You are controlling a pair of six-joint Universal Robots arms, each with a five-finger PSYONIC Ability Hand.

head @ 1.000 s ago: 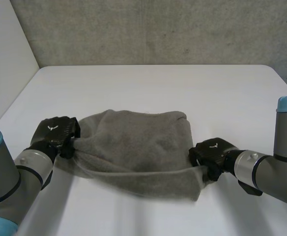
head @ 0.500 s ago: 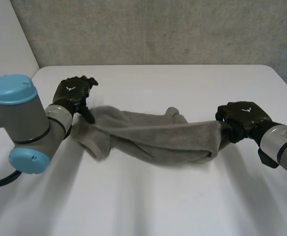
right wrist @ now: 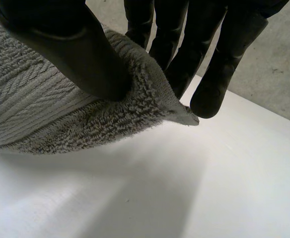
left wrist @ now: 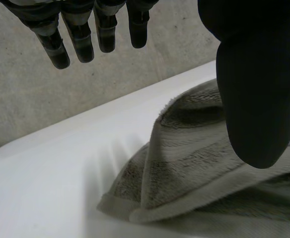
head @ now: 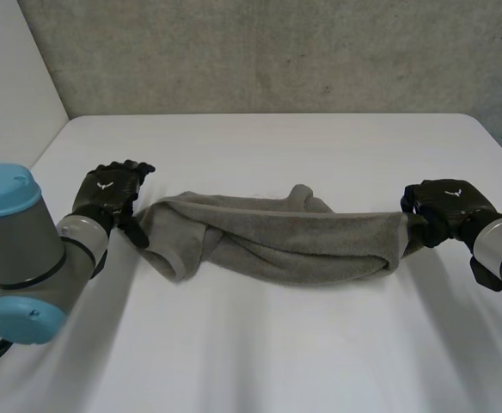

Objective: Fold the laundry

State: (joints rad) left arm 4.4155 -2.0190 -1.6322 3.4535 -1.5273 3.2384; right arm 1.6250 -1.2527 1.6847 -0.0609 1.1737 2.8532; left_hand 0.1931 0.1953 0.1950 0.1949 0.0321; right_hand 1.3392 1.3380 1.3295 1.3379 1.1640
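Observation:
A grey towel [head: 277, 237] lies stretched and bunched across the middle of the white table [head: 260, 146]. My left hand [head: 109, 194] is at the towel's left end, open, its fingers [left wrist: 78, 42] straight and apart from the thumb [left wrist: 252, 84], with nothing between them. The towel's left end [left wrist: 184, 168] lies loose on the table under that hand. At the right end my right hand [head: 440, 206] is shut on a corner of the towel [right wrist: 150, 94], which is pinched between thumb [right wrist: 70, 49] and fingers [right wrist: 219, 74] and held slightly off the table.
A grey wall [head: 268, 52] runs behind the table's far edge, and a white wall [head: 10, 77] stands at the left. Bare tabletop [head: 260, 344] lies in front of the towel.
My left hand has let go of the towel's left end and opened. The right hand, still pinching its corner, has moved right and away, pulling the towel out long.

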